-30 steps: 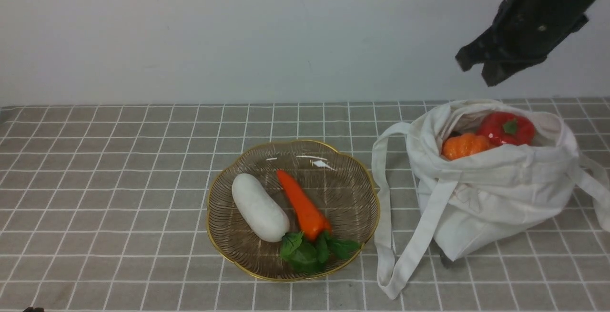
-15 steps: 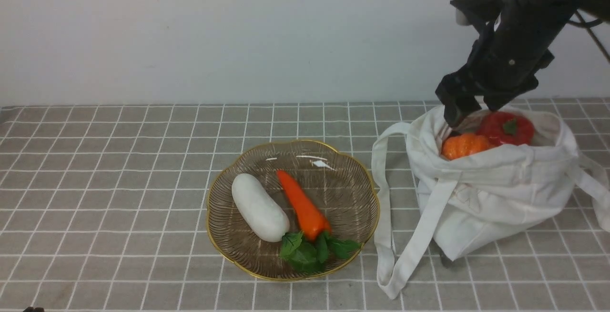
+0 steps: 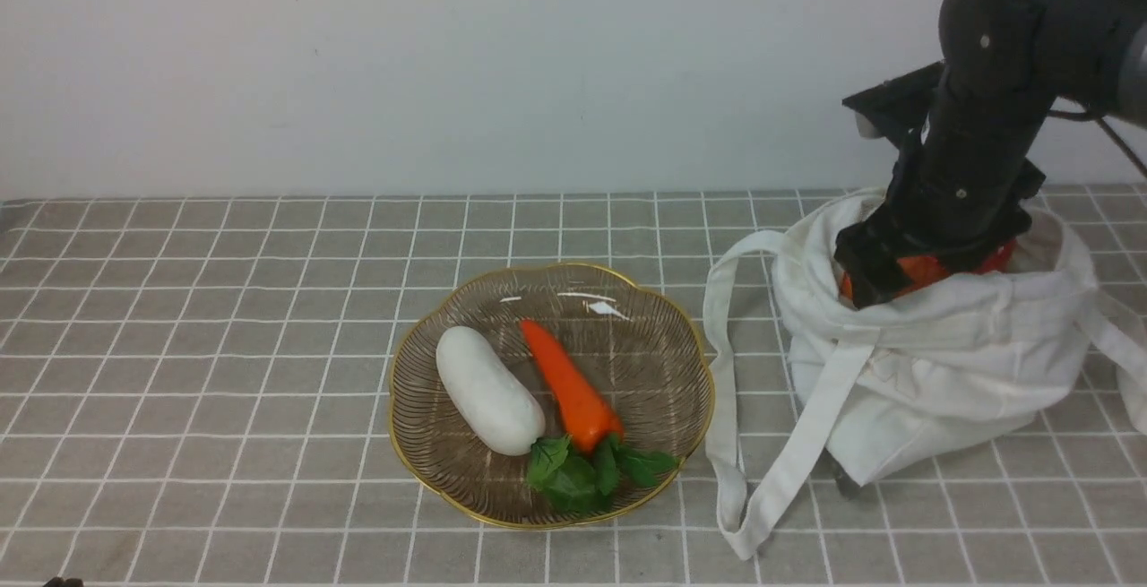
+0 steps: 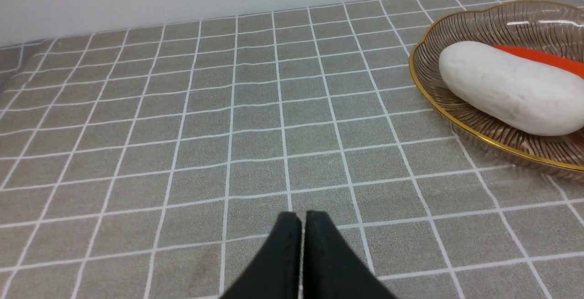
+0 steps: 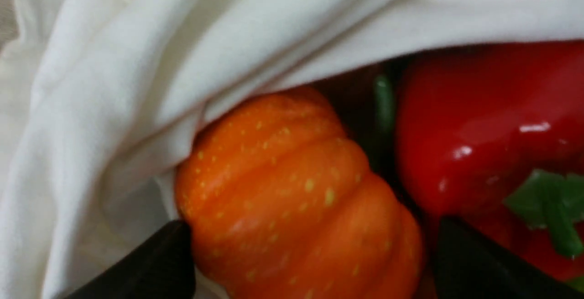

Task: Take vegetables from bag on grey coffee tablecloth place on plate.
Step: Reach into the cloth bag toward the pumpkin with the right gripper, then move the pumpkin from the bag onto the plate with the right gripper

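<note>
The white bag [image 3: 941, 363] stands on the checked grey tablecloth [image 3: 224, 345] at the right. My right gripper [image 3: 896, 278] is down inside the bag's mouth. In the right wrist view it [image 5: 310, 244] is open, with one jaw on each side of the ribbed orange pumpkin [image 5: 292, 198]. The glossy red pepper [image 5: 479, 121] lies right beside the pumpkin, against the far jaw. The brownish gold-rimmed plate [image 3: 645, 345] sits at the centre. My left gripper [image 4: 301, 219] is shut and empty, low over bare cloth to the left of the plate [image 4: 429, 93].
On the plate lie a white radish [image 3: 488, 390] and an orange carrot [image 3: 569, 385] with green leaves. The bag's long strap [image 3: 726, 372] loops onto the cloth between plate and bag. A plain white wall stands behind the table.
My right arm has come down from high above the bag into its mouth and now covers most of the pumpkin and pepper. The bag's rim has shifted slightly.
</note>
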Motion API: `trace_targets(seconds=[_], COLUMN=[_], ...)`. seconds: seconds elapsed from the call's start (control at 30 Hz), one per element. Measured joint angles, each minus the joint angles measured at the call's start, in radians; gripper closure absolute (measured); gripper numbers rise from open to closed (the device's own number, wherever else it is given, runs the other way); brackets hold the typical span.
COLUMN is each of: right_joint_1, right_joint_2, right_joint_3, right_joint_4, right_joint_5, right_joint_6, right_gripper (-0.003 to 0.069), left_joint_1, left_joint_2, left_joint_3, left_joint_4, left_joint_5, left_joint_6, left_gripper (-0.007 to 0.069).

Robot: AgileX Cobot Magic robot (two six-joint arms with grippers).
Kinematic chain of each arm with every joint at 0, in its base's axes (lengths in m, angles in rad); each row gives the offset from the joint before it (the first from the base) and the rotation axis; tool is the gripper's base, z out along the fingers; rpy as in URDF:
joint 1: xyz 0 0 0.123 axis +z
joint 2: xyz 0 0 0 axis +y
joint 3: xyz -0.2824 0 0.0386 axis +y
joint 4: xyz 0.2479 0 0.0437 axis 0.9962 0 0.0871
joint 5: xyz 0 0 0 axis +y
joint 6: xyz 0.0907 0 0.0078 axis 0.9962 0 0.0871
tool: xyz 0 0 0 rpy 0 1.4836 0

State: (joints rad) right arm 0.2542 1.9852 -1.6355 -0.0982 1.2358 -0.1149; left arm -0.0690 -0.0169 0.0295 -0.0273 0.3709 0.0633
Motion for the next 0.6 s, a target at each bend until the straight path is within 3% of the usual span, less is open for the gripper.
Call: trace_targets(seconds=[0.17, 0.33, 0.6], right_joint_1=[0.000, 0.000, 0.000], right_joint_2=[0.008, 0.008, -0.142], right_joint_3=[-0.001, -0.002, 0.001], right_joint_4=[0.028, 0.031, -0.001], right_joint_5=[-0.003, -0.003, -0.002], right_joint_6=[-0.025, -0.031, 0.074], right_gripper=[0.0097, 0.0097, 0.0097], left_joint_1=[0.000, 0.000, 0.000], left_joint_2=[0.000, 0.000, 0.000], left_joint_3=[0.000, 0.000, 0.000], left_joint_4=[0.000, 0.000, 0.000], left_joint_5=[0.000, 0.000, 0.000], left_joint_6=[0.000, 0.000, 0.000], left_gripper=[0.0629, 0.0629, 0.0629])
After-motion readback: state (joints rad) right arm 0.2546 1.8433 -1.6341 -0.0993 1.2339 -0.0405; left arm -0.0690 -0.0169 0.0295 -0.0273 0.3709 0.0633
